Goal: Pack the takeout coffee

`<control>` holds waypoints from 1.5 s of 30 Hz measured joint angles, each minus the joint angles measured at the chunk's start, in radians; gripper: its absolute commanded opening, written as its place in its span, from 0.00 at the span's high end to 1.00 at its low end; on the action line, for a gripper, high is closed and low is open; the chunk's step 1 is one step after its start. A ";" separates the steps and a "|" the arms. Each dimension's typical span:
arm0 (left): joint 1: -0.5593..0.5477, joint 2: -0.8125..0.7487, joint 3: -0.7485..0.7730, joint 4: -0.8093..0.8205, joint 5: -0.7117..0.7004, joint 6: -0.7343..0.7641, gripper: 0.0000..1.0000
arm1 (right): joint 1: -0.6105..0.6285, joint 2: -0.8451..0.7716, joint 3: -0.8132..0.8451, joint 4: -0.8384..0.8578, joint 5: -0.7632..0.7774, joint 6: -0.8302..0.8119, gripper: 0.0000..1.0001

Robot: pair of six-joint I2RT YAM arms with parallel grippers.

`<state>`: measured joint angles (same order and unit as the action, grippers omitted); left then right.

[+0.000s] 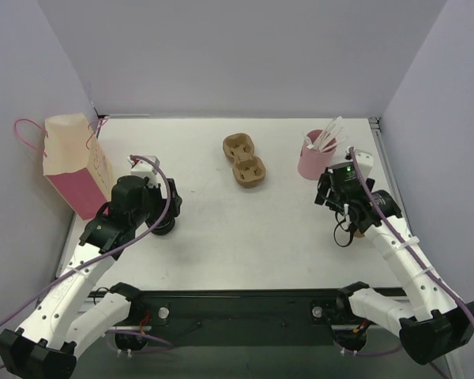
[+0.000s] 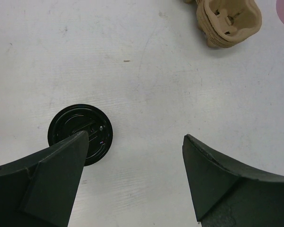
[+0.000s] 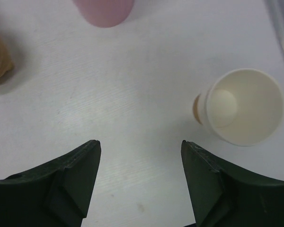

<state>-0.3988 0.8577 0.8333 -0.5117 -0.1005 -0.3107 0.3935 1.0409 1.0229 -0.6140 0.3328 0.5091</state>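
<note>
- Top external view: the tray (image 1: 245,162), a brown two-hole pulp piece, lies on the far half of the table (image 1: 245,245), about midway between its left and right edges.
- Pink cup (image 1: 314,160): right of the tray and near it, not touching. It is upright, with white sticks (image 1: 325,136) standing in it.
- Bag (image 1: 73,162): far left of the tray, upright at the table's left edge beside the left wall. It is pink below and cream above, with pink cord handles.
- Lid (image 2: 78,130): black, round and flat on the table. It is left of the tray, nearer the arm bases and well apart from it. In the left wrist view one finger overlaps its near edge; whether they touch cannot be told.
- Paper cup (image 3: 241,106): right of the tray, well apart from it, and nearer the bases than the pink cup. Its mouth faces up, the inside is white, and a strip of brown wall shows. In the top external view the right arm hides most of it.
- Left gripper (image 2: 135,139): fingers spread wide, nothing between them. It hangs over bare table beside the lid, with the tray ahead.
- Right gripper (image 3: 139,144): fingers spread wide, nothing held. The paper cup stands right of the gap, outside it, clear of both fingers.
- Table: white, matt, faintly scuffed.
- Walls (image 1: 245,55): plain pale panels close the left, far and right sides.
</note>
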 measured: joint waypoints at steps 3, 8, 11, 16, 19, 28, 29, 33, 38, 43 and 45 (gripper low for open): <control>0.000 -0.011 0.000 0.000 0.006 0.000 0.10 | -0.079 -0.011 0.007 -0.034 0.064 -0.023 0.43; -0.001 0.008 0.000 0.000 0.042 0.000 0.10 | -0.230 0.022 0.008 -0.058 0.101 -0.072 0.65; -0.001 0.024 0.000 0.000 0.063 0.000 0.10 | -0.254 0.068 0.011 -0.051 0.074 -0.105 0.71; -0.001 0.028 0.000 0.001 0.098 0.000 0.11 | -0.301 0.151 0.026 -0.037 0.027 -0.140 0.69; -0.002 0.028 0.000 0.002 0.114 0.000 0.11 | -0.346 0.171 0.026 -0.036 -0.005 -0.152 0.69; -0.002 0.029 0.000 0.005 0.132 -0.001 0.11 | -0.382 0.205 0.026 -0.033 -0.077 -0.174 0.69; -0.002 0.030 0.000 0.006 0.133 -0.001 0.11 | -0.382 0.208 0.026 -0.033 -0.083 -0.175 0.69; -0.002 0.035 0.000 0.007 0.136 -0.001 0.11 | -0.382 0.220 0.026 -0.030 -0.108 -0.175 0.74; -0.002 0.038 0.000 0.007 0.137 -0.001 0.11 | -0.382 0.226 0.026 -0.023 -0.111 -0.176 0.76; -0.002 0.038 0.000 0.007 0.140 -0.001 0.11 | -0.406 0.233 0.026 -0.021 -0.109 -0.181 0.76; -0.002 0.038 0.000 0.007 0.140 -0.001 0.11 | -0.412 0.236 0.026 -0.021 -0.109 -0.182 0.77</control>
<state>-0.4004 0.8959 0.8333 -0.5045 0.0399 -0.3119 -0.0185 1.2770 1.0492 -0.6346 0.2237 0.3271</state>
